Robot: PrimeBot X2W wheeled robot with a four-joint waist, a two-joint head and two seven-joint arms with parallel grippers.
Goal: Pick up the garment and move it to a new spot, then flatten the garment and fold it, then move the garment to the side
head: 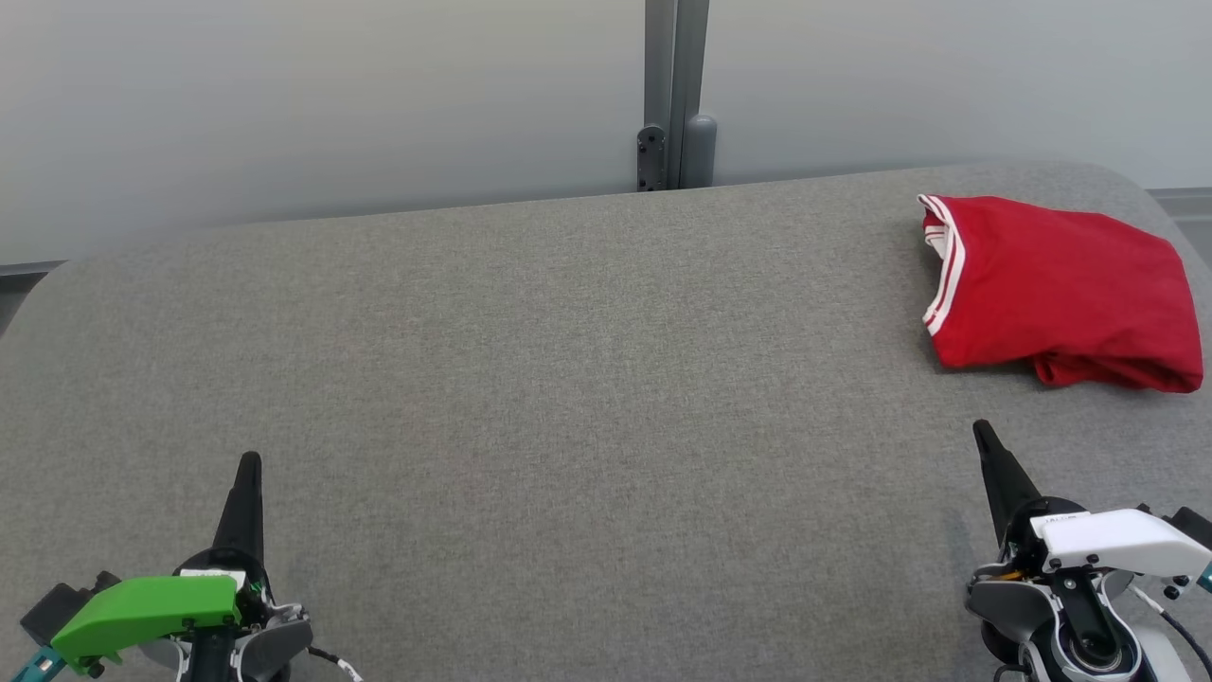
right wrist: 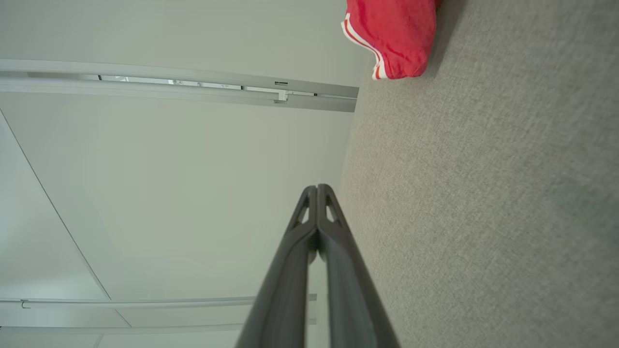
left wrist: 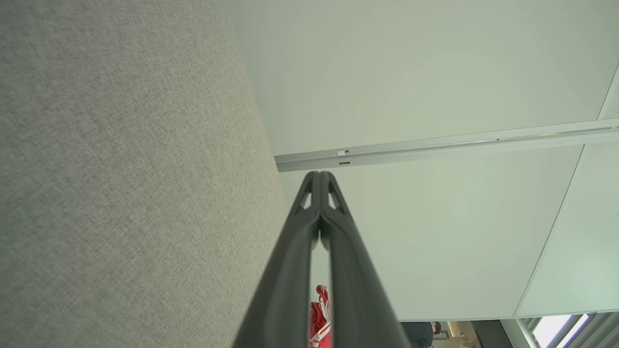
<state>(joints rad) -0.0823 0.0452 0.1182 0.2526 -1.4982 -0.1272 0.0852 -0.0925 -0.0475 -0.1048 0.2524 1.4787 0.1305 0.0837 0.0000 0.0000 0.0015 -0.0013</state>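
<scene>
Grippers first: our left gripper [head: 248, 464] sits at the lower left of the head view with its two dark fingers pressed together into one point and nothing between them. Our right gripper [head: 983, 434] at the lower right is the same deal, fingers together and empty. Both hang just above the near part of the table [head: 568, 379] and point away from us. The left one has a green cover [head: 142, 606] on its wrist and the right one a white cover [head: 1117, 535]. The table is wrapped in a grey woven fabric, pretty even in tone, and its far corners are rounded. The red shirt [head: 1060, 284] lies in the far right corner of it, bundled into a rough folded heap with its white-striped trim facing left. It's beyond our right gripper's tip and apart from it, and well apart from the left gripper. Behind the table we've got a plain pale wall [head: 284, 95] made of big smooth panels, with a grey metal post [head: 674, 95] standing at the far edge near the middle. In both wrist views that post runs across the panels to the table edge. Our left wrist view also catches a bright window [left wrist: 556, 329] in its bottom right corner, with something dark beside it that's too small to make out.
</scene>
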